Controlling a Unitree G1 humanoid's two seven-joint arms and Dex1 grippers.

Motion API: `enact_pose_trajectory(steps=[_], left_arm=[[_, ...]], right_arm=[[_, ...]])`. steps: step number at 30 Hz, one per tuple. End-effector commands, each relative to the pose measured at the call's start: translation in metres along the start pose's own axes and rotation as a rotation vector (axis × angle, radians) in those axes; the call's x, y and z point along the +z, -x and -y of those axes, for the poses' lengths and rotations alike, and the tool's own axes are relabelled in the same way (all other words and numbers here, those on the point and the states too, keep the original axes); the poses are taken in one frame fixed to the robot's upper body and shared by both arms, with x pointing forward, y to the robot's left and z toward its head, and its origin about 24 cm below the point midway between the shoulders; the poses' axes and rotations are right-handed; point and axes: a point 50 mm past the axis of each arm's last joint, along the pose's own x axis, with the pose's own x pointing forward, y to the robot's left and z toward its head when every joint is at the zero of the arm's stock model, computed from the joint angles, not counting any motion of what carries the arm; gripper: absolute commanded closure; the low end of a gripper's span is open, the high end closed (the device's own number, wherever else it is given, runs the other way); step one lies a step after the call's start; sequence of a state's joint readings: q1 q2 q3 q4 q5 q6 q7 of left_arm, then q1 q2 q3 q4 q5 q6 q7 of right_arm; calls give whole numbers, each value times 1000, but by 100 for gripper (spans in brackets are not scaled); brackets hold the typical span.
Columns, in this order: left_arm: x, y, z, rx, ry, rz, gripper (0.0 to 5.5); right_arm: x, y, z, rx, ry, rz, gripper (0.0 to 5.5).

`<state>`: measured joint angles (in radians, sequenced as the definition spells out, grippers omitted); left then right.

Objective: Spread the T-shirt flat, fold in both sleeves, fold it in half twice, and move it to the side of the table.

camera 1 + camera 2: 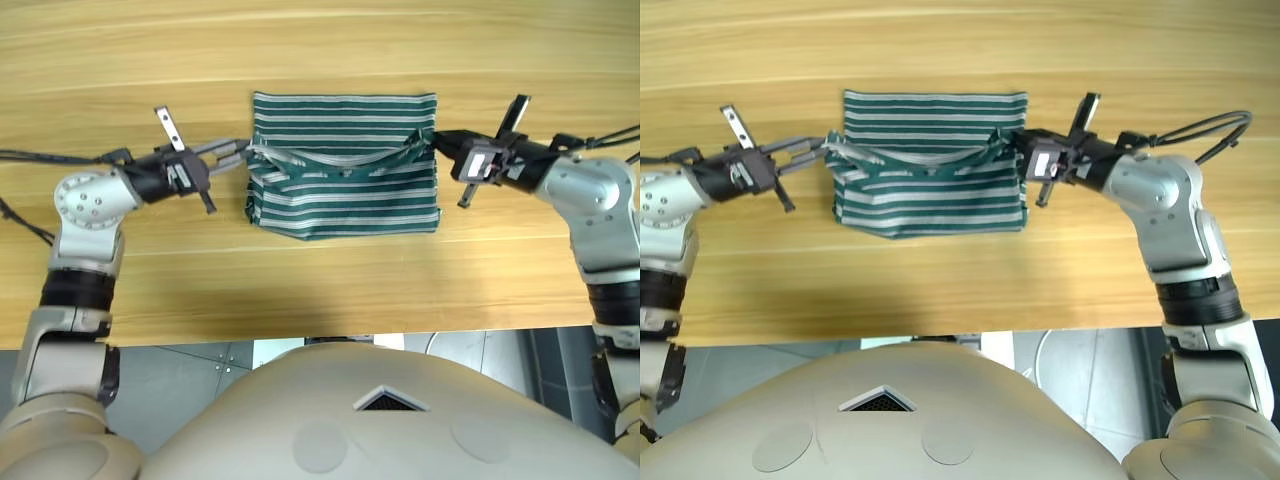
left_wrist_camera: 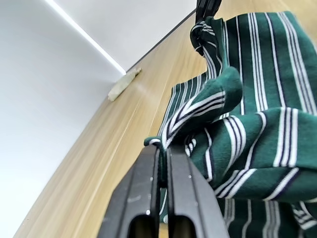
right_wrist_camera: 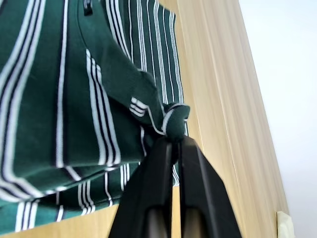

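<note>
Left claw (image 1: 243, 150): clamped shut on the left edge of the T-shirt's raised layer. In the left wrist view its two dark fingers (image 2: 143, 191) are pressed together, with a pinch of striped hem caught at their tips.

T-shirt (image 1: 345, 195): green with thin white stripes, folded into a rough rectangle and lying mid-table between the two arms. The far part lies flat on the wood. A nearer layer is held up at both sides and sags in a shallow curve from one claw to the other. The near edge is uneven, dipping towards its middle. The lifted fold hides the layers beneath it, so their number cannot be made out. The sleeves cannot be told apart from the body.

Right claw (image 1: 436, 141): closed on the shirt's right edge, level with the left one. In the right wrist view a small knot of bunched fabric sits pinched between the finger (image 3: 143, 198) tips.

Table (image 1: 300, 285): pale wood grain running side to side, with its ends cut off by the frame on both sides.

Pale scrap (image 2: 124, 82): a small light thing at the table's edge against the wall, too small to identify. Its place along the table cannot be told.
</note>
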<state>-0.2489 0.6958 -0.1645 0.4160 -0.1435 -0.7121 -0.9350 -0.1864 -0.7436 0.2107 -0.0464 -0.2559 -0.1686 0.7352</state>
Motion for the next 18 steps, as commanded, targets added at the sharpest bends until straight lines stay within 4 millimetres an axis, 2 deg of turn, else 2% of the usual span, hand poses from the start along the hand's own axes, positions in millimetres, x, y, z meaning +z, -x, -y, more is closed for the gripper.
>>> enact_pose_trajectory(steps=[1, 6, 11, 15, 18], left_arm=[[-13, -26, -18, -45, 26, -35, 550], [-23, -50, -48, 15, 79, -94, 550], [-31, -69, -57, 38, 119, -189, 550], [-44, -78, -55, 78, 191, -325, 550], [-57, -84, -41, 79, 229, -453, 550]], right_arm=[[-9, -19, 17, -73, -16, -66, 550], [-14, -32, 30, -150, -66, -83, 550], [-16, -44, 41, -210, -110, -90, 550], [-22, -56, 34, -178, -113, -119, 550], [-28, -67, 25, -148, -119, -150, 550]])
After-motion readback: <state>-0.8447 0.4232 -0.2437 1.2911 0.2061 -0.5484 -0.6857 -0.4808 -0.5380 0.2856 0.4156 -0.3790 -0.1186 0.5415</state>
